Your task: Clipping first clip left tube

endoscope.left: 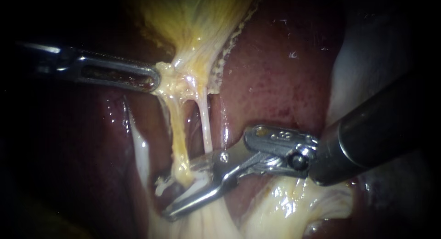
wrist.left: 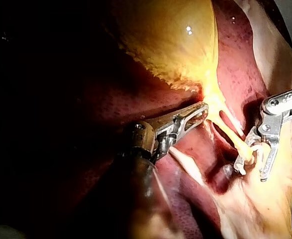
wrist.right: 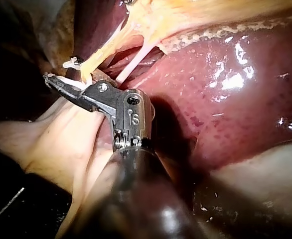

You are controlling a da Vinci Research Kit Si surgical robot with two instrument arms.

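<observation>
The yellow gallbladder (endoscope.left: pixel 193 18) narrows into two strands. The thicker yellow left tube (endoscope.left: pixel 177 128) and the thin pale right tube (endoscope.left: pixel 205 124) run down side by side. My left instrument (endoscope.left: pixel 154 79) comes in from the left, and its jaws are shut on the tissue at the gallbladder's neck (wrist.left: pixel 206 105). My right instrument (endoscope.left: pixel 163 198) has its jaws open with a gap. They straddle the lower end of the left tube and carry a white clip (endoscope.left: pixel 161 186). The right wrist view shows those jaws (wrist.right: pixel 61 72) at the same tube (wrist.right: pixel 93 62).
Dark red liver (endoscope.left: pixel 275 73) lies behind and on both sides of the tubes. Pale fatty tissue (endoscope.left: pixel 285 207) is heaped under the right instrument's shaft. A whitish fold (endoscope.left: pixel 140 151) runs beside the left tube.
</observation>
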